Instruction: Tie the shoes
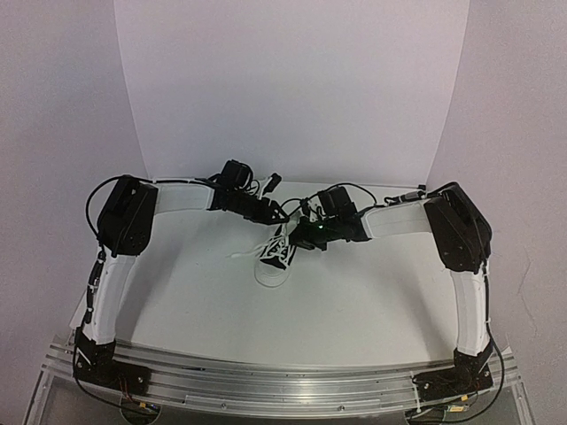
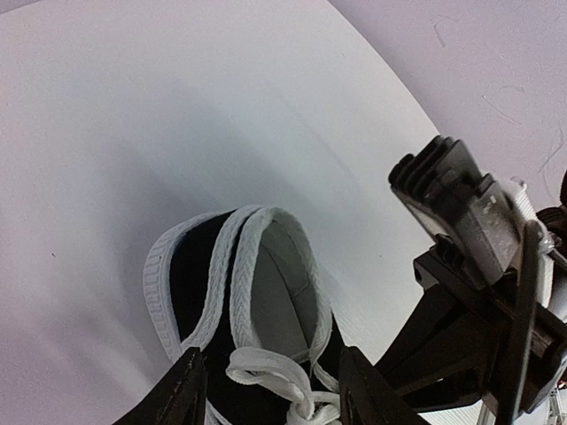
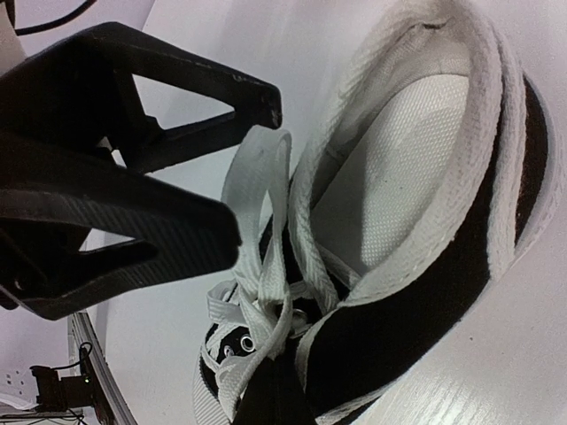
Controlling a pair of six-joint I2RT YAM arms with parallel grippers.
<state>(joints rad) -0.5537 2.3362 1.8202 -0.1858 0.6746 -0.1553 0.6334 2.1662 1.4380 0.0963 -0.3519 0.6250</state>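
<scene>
White tabletop (image 1: pixel 372 292) and pale walls (image 1: pixel 292 80) fill the top view. The sneaker (image 1: pixel 273 264) sits mid-table with its toe toward six o'clock and one lace (image 1: pixel 241 255) trailing toward nine. My left gripper (image 1: pixel 268 212) hovers at its twelve, my right gripper (image 1: pixel 301 233) at its one.

From the left wrist, my fingers (image 2: pixel 182 394) stand spread either side of a lace loop (image 2: pixel 266 367), not pinching it (the heel opening (image 2: pixel 283 266) points toward twelve).

From the right wrist, my other fingers (image 3: pixel 133 221) are likewise apart, with the loop standing between their tips.

I judge the step is forming the bow. I should close on the loop's mid-length, not its base, and pull slowly so the eyelets (image 3: pixel 235 350) don't drag the sneaker.
</scene>
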